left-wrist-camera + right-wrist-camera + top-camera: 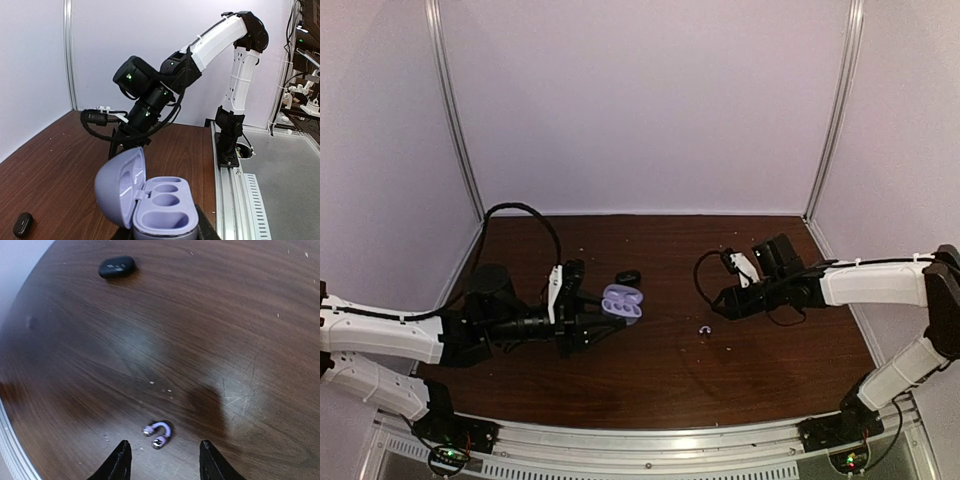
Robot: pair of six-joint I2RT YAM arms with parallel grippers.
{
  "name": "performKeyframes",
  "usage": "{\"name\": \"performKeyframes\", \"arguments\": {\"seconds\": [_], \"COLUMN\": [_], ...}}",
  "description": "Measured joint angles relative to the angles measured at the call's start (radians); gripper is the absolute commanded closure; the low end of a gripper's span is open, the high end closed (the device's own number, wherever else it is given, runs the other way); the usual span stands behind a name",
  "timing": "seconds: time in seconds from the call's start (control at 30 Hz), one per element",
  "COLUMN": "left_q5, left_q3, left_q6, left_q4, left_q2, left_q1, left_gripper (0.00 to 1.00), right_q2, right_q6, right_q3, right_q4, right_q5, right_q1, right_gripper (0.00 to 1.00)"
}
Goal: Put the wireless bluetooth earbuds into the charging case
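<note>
While your left gripper (pixel 605 317) clamps the open charging case (pixel 621 303), its lid tipped back, your right gripper (pixel 164 452) hangs spread and empty over the table (pixel 650 380). A single earbud lies just ahead of its fingertips, and a small black object (pixel 116 266) sits well apart.

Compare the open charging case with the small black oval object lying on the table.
The charging case is lavender, the black object black. The case sits open, clamped in the left gripper; the black object lies loose on the table. Both are small and rounded.
</note>
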Motion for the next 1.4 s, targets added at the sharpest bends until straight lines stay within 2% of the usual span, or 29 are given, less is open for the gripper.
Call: {"name": "performKeyframes", "arguments": {"seconds": [0.33,0.6,0.8,1.4], "left_q5": [0.000,0.003,0.003,0.004], "left_q3": [-0.021,-0.022,-0.022,-0.022], "left_q6": [0.000,0.000,0.001,0.002], "left_q4": [0.012,0.013,0.013,0.013], "left_q2": [-0.022,-0.022,-0.022,-0.018], "left_q1": [0.002,0.002,0.002,0.002], "left_gripper": [0.94,0.94,0.94,0.94], "right_q2": [0.208,0.294,0.303,0.262], "right_q6": [-0.028,-0.045,-0.054,-0.058], "right_q3": [-0.008,0.010,0.013,-0.057], "right_q4": [0.071,0.156,0.171,0.200], "right_q5": [-0.081,-0.126,-0.145,-0.184], "right_q1": [-0.062,-0.081,-0.081,-0.051], "right_gripper": [0.65,0.67,0.67,0.75]}}
